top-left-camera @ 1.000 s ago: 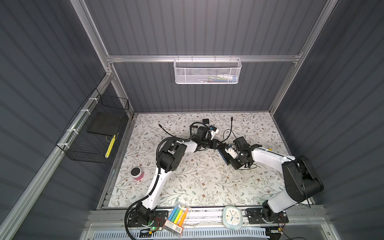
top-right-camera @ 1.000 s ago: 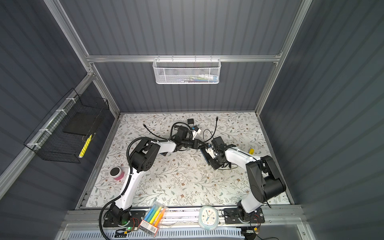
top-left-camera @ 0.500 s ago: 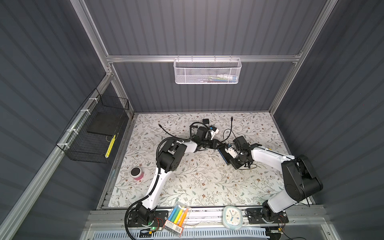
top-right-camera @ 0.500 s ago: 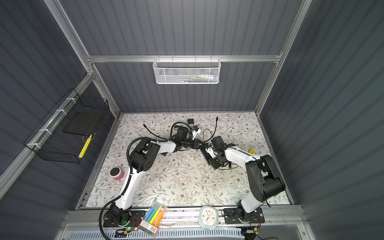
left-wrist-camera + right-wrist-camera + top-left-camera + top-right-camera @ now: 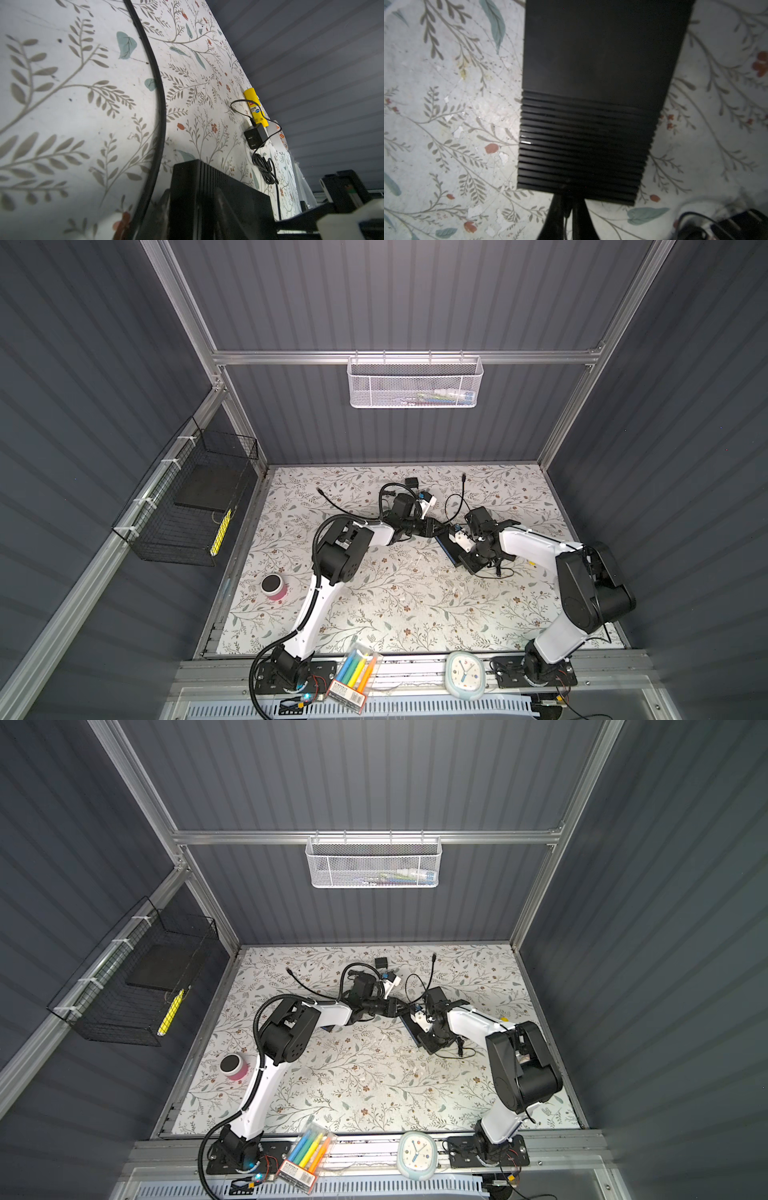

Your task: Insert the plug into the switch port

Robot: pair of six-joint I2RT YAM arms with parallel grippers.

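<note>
My left fingers reach the left end of the switch, which lies mid-bench. They are partly open; I cannot make out the plug. My right fingers are pinched together, tips at the switch's ribbed edge. Farther right, the yellow tube carries a label too small to read.

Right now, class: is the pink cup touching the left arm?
Apart. Both top views show bare table between the cup and left arm.
</note>
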